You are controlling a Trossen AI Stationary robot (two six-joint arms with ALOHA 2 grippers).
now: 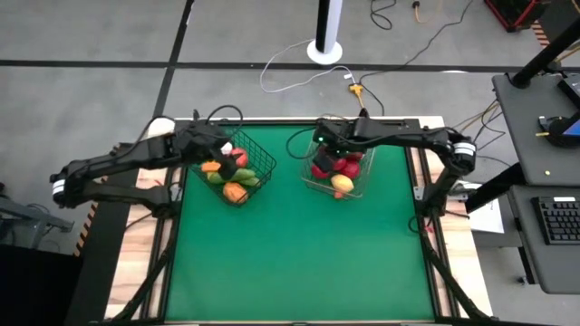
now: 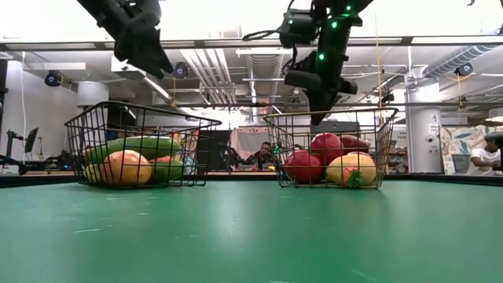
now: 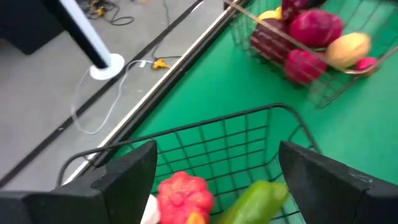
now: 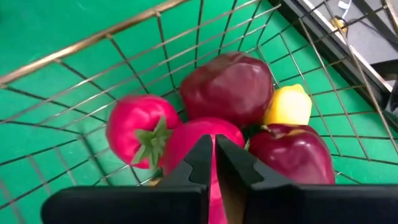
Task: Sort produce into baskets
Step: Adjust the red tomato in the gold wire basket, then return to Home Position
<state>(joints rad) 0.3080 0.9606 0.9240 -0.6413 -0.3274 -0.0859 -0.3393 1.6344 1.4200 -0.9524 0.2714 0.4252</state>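
The dark wire basket (image 1: 263,154) stands at the table's far left and holds orange (image 1: 235,191), green (image 1: 245,177) and red (image 1: 239,157) produce. The pale wire basket (image 1: 362,186) stands at the far right with red (image 1: 349,166) and yellow-orange (image 1: 342,184) produce. My left gripper (image 3: 217,180) is open and empty above the dark basket (image 3: 249,115); in the low view the left gripper (image 2: 145,47) is well above its rim. My right gripper (image 4: 214,155) is shut and empty, pointing down over the red produce (image 4: 227,87) in the pale basket (image 4: 93,46).
The green mat (image 1: 299,263) is free on the near side of both baskets. Cables and a white post base (image 1: 324,50) lie on the floor beyond the far edge. A desk with a keyboard (image 1: 557,217) stands to the right. People sit in the room behind (image 2: 266,157).
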